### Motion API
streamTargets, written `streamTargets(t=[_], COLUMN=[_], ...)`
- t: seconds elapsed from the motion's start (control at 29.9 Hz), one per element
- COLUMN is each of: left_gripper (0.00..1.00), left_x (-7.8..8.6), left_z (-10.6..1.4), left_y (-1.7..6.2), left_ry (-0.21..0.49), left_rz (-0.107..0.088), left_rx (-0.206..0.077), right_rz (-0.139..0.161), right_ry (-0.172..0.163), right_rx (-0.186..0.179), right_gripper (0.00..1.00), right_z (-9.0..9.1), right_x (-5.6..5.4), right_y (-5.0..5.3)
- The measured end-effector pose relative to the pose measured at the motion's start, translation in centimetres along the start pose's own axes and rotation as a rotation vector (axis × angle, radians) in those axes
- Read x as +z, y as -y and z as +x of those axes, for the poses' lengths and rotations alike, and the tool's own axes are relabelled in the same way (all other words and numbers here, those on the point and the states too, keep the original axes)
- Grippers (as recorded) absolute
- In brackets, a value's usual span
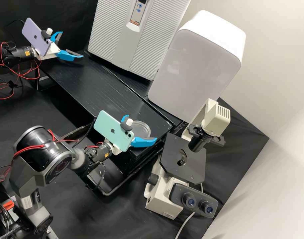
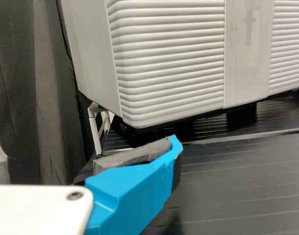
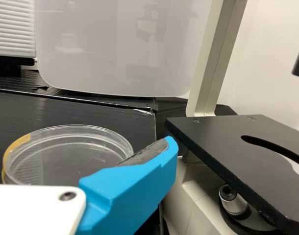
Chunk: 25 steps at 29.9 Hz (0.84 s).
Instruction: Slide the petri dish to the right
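Right arm [image 1: 42, 156] sets the right gripper [image 1: 153, 139] at the petri dish [image 1: 141, 128] rim, just beside the microscope [image 1: 181, 159], probably to push the dish toward it. The left gripper [image 1: 79, 56] rests well apart from the microscope. The right gripper is fully open.

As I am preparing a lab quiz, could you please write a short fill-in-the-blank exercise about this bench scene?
1. The petri dish lies on the black ___.
2. The gripper at the dish belongs to the ___ arm.
3. Just past that bench end stands a ___.
Missing: bench; right; microscope.
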Motion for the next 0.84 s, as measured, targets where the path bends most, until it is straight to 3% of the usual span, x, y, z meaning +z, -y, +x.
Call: streamTargets(t=[0.3, 0.4, 0.57, 0.67, 0.84], left_gripper=[1.00, 1.00, 1.00, 1.00, 1.00], left_x=[0.0, 0.0, 0.0, 0.0, 0.0], left_z=[0.0, 0.0, 0.0, 0.0, 0.0], left_y=[0.00, 0.00, 0.00, 0.00, 0.00], left_ry=[0.000, 0.000, 0.000, 0.000, 0.000], left_rz=[0.000, 0.000, 0.000, 0.000, 0.000], left_rx=[0.000, 0.000, 0.000, 0.000, 0.000], right_rz=[-0.007, -0.014, -0.028, -0.016, 0.048], right_ry=[-0.020, -0.036, -0.036, -0.051, -0.112], right_rx=[0.018, 0.044, 0.179, 0.212, 0.232], right_gripper=[1.00, 1.00, 1.00, 1.00, 1.00], right_z=[-1.1, -1.9, -3.6, -4.4, -5.2], right_x=[-0.2, -0.2, -0.4, -0.2, -0.1], right_y=[-0.4, -0.5, -0.9, -1.4, -2.4])
